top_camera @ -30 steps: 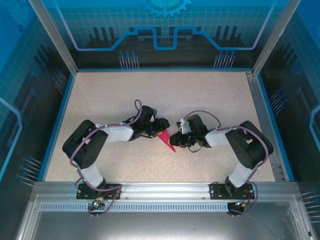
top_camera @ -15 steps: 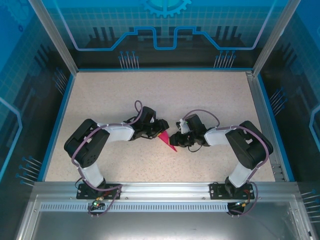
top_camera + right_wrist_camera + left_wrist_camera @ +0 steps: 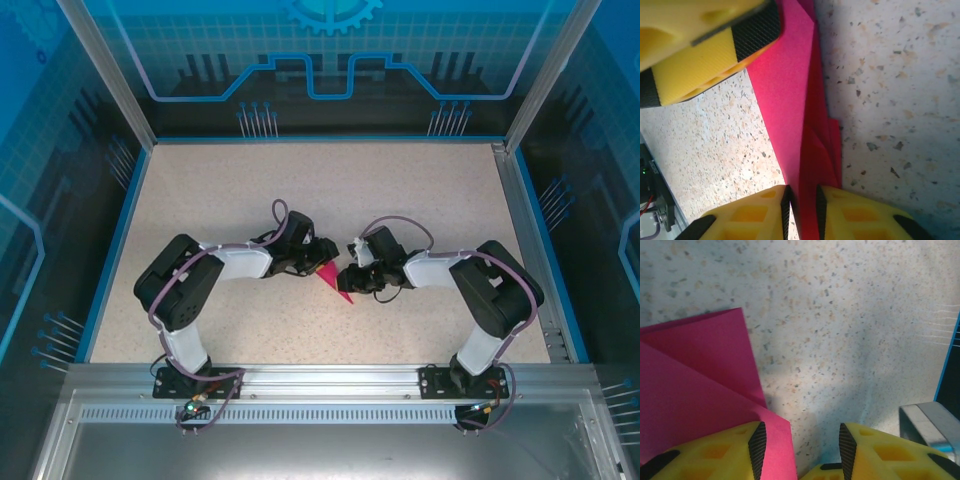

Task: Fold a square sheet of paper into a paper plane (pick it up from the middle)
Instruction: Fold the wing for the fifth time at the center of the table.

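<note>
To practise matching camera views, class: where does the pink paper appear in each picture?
Top external: paper near the centre, just below the middle.
Left wrist: paper in the lower left.
Right wrist: paper as a strip down the middle, top to bottom.
Shared landmark: the speckled table under it.

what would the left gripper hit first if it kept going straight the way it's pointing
Probably the speckled tabletop ahead of the left gripper; the pink paper sits mostly to one side, though depth is unclear.
</note>
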`<action>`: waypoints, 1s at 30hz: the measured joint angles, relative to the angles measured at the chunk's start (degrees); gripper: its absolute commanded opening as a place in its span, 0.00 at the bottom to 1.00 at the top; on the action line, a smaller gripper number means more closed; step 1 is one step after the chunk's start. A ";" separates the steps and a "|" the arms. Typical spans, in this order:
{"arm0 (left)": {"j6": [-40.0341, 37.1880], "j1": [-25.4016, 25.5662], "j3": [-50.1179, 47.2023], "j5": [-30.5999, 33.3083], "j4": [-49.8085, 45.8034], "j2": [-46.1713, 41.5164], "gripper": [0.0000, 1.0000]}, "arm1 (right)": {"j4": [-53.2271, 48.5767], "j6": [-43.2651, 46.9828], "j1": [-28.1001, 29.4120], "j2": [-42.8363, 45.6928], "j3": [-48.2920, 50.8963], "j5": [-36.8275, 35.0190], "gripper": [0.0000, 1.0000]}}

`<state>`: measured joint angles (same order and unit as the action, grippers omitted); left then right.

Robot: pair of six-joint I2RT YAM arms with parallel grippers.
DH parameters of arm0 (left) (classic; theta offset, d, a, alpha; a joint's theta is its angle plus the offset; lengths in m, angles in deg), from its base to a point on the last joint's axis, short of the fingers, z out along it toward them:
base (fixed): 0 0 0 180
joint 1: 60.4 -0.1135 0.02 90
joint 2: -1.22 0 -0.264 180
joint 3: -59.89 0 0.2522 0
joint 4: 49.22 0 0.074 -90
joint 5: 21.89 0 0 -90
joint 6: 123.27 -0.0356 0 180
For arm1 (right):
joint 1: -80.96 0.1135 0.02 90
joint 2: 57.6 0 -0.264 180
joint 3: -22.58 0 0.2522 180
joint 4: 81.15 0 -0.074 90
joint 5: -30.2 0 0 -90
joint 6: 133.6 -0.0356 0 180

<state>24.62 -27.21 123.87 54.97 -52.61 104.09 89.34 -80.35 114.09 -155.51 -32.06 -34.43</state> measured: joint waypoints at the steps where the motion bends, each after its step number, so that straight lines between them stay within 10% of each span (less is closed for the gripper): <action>1: 0.00 0.00 0.00 0.13 -0.26 0.17 0.46 | 0.02 -0.07 -0.02 -0.15 0.00 -0.11 0.17; 30: -4.33 0.00 -0.59 -3.72 4.85 -0.24 0.59 | 2.71 -7.76 -0.63 -1.92 0.07 0.76 0.07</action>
<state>20.29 -27.21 123.28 51.25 -47.76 103.85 92.05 -88.11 113.45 -157.43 -32.00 -33.67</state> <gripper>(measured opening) 0.594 0.072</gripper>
